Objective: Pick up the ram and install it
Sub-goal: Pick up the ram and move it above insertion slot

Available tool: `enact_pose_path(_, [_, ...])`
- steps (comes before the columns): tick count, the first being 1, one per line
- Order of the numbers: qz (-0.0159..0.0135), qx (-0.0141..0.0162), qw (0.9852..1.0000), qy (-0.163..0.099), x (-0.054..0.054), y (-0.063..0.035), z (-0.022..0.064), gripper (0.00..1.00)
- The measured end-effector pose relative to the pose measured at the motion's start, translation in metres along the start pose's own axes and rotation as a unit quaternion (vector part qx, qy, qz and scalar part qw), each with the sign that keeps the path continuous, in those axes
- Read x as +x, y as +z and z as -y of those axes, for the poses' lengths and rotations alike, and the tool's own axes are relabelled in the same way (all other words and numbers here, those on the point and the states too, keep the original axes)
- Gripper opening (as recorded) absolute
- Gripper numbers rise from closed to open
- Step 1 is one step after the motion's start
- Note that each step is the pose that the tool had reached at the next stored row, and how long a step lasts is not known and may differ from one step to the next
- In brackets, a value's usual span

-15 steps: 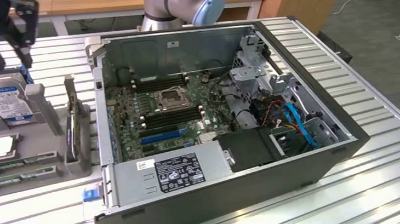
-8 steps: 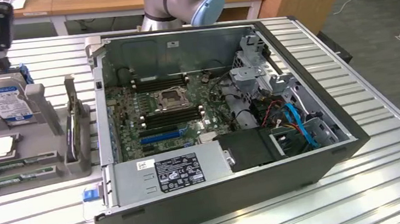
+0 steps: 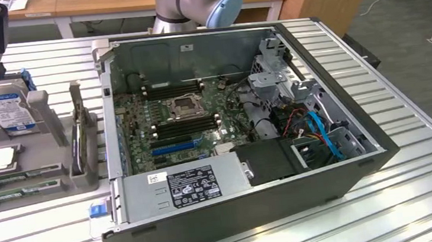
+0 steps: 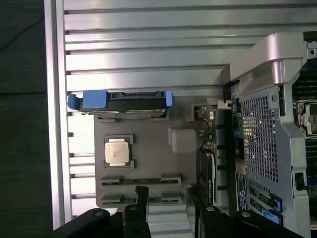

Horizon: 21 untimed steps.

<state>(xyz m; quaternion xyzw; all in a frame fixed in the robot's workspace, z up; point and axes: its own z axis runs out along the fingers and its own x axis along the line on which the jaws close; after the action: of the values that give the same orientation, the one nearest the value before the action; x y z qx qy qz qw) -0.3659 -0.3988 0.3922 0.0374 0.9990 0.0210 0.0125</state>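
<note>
Ram: two thin green sticks lie side by side in grooves of the grey holder. The holder sits on the ribbed tabletop, just beside the open computer case. It also carries a hard drive standing on edge and a processor.

Jaws stand partly open and empty above the holder. In the wrist view one finger crosses in front of a stick, with no contact visible. Neither stick is lifted. The black slots on the motherboard look unfilled, as far as can be told.

Assessment: the step in hand is lining up for the pick. A sound grasp calls for the jaws centred along one stick's length and closing across its thin faces. They should stay clear of the holder's end clips and of the neighbouring stick.
</note>
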Motion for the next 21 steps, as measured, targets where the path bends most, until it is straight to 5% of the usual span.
enact_pose_path(12, [-0.0001, -0.0001, 1.0000, -0.003, 0.0002, 0.0000, 0.0001, 0.44])
enact_pose_path(17, [-0.0018, -0.0009, 0.9992, -0.041, 0.0004, 0.0001, 0.0000, 0.44])
enact_pose_path(21, [-0.0032, -0.0018, 0.9970, -0.077, 0.0004, 0.0012, 0.0001, 0.44])
